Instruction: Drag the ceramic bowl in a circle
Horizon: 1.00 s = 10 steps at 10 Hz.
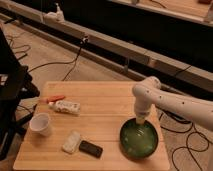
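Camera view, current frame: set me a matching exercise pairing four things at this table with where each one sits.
Things:
1. ceramic bowl
2. white cup
3. black slab
4. gripper

Places:
a. by the left edge of the table
b. lowered at the far inner side of the bowl
c. front right corner of the table
d. near the front edge, just right of the pale packet

Pairs: 1-c, 2-a, 3-d, 4-b.

A wooden table point(102, 97) bears a white cup point(40, 123), pale packet point(72, 141), dark slab point(90, 148), white tube point(66, 106) and orange stick point(54, 98).
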{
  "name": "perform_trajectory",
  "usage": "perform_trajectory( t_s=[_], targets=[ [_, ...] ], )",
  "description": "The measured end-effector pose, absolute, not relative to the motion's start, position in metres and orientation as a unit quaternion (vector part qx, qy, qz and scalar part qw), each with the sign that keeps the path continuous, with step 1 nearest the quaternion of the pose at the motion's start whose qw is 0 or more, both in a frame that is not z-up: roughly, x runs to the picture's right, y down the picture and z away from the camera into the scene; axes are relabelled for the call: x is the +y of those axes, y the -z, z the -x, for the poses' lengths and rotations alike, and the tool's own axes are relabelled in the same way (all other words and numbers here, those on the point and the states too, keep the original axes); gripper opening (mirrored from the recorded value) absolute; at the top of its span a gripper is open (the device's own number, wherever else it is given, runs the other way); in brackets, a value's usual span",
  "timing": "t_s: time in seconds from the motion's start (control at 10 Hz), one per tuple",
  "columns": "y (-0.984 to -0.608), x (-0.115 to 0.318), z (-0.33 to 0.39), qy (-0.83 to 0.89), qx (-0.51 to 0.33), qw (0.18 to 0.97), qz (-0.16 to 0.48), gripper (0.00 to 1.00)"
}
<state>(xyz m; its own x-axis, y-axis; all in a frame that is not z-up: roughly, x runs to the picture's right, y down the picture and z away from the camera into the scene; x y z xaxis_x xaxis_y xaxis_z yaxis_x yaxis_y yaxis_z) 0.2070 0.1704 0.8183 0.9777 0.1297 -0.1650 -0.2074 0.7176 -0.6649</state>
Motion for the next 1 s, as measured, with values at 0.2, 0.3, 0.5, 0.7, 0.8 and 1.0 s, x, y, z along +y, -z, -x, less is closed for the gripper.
perform_trajectory(
  t_s=[0.2, 0.3, 0.5, 0.7, 0.8, 1.0],
  targets=[
    [-0.847, 0.145, -0.184, -0.076, 0.04, 0.93, 0.357, 0.0],
    [-0.855, 0.139, -0.173, -0.07, 0.034, 0.932, 0.355, 0.0],
    [-0.879, 0.129, -0.12, -0.041, 0.002, 0.938, 0.345, 0.0],
    [-0.873, 0.151, -0.07, -0.012, -0.037, 0.937, 0.347, 0.0],
    [-0.864, 0.166, -0.062, -0.01, -0.047, 0.935, 0.352, 0.0],
    [-0.836, 0.208, -0.072, -0.026, -0.046, 0.927, 0.371, 0.0]
  ],
)
